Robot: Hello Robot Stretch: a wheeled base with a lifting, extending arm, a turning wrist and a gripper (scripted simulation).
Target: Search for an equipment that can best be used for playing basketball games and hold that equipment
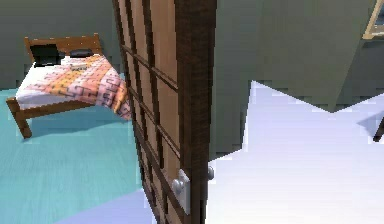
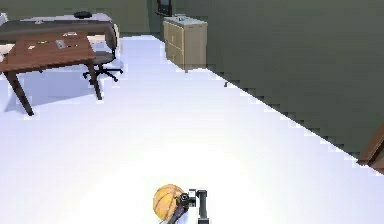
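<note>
The gripper [image 2: 183, 203] is seen at the arm side view's bottom edge, its fingers set against the right side of the orange basketball [image 2: 165, 200]. Whether the basketball is held cannot be told, since pale floor [image 2: 200, 130] lies behind it. The dark arm [image 2: 203, 209] is found just right of the basketball. Well beyond the basketball, up and to the left, a wooden desk [image 2: 55, 50] is placed, with an office chair [image 2: 106, 45] beside it. A pale cabinet [image 2: 187, 42] is set far above the basketball, against the dark wall.
</note>
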